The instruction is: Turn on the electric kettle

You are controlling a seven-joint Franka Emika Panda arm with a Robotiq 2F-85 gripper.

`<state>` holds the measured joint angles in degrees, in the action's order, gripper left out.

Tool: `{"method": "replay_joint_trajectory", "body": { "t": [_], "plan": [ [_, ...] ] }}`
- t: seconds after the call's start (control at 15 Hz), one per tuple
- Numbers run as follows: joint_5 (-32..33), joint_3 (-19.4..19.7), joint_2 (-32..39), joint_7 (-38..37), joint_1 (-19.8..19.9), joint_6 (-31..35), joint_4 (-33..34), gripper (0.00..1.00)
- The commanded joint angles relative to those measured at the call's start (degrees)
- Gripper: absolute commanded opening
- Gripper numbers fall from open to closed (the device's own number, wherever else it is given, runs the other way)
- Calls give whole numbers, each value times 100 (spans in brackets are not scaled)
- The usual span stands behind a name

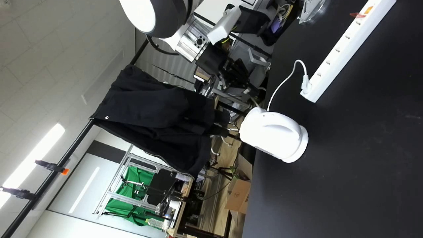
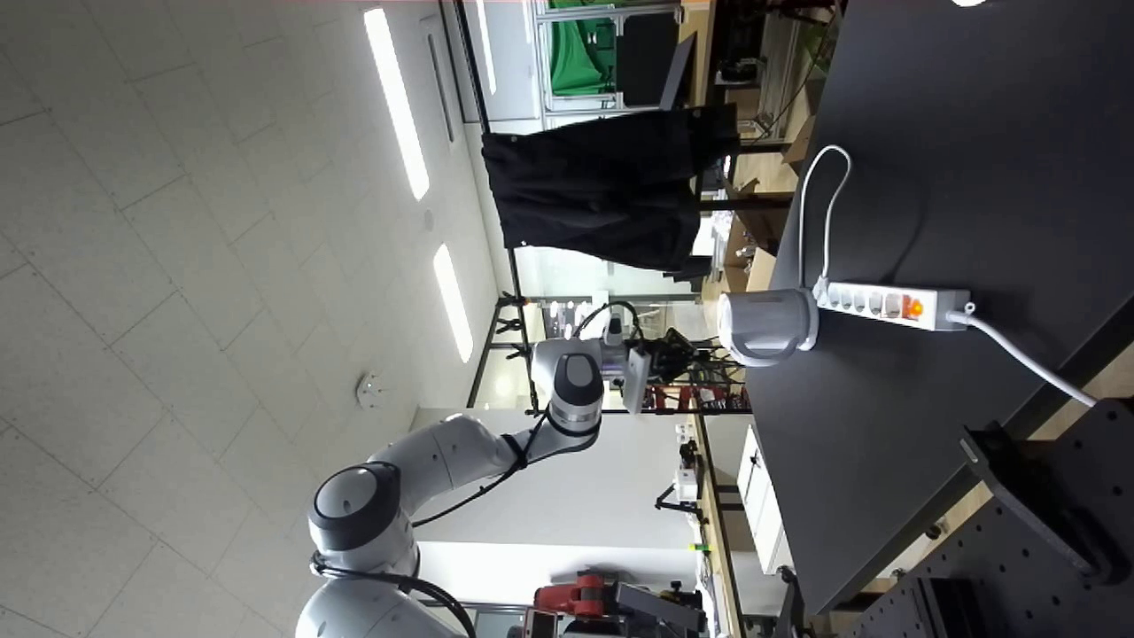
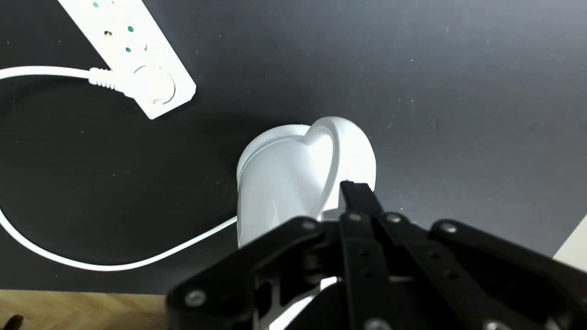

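Electric kettle (image 3: pixel 279 183): wrist view, top hidden
Tool (image 3: pixel 361 195): fingers together, empty
Power strip (image 3: pixel 137 59): kettle's ten o'clock, cut off

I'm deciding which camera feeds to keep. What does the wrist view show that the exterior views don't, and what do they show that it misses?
Only the wrist view: green dots on the power strip.
Only the exterior views: the arm's white links, a hanging dark garment and the strip's orange switch.
Both: the electric kettle, its white cord, the dark tabletop, the gripper, and the power strip, which the wrist view cuts off at its top edge.
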<state>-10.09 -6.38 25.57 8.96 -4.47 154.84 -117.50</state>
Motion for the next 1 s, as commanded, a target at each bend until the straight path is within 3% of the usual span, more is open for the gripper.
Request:
{"method": "replay_joint_trajectory", "body": {
  "t": [0.0, 0.47, 0.93],
  "plan": [
    [30, -103, 294, -196, 99, -310, 393, 0],
    [-97, -326, 671, -88, 210, -197, 631, 0],
    [-35, -459, 795, -26, 232, 497, 551, 0]
  ]
}}
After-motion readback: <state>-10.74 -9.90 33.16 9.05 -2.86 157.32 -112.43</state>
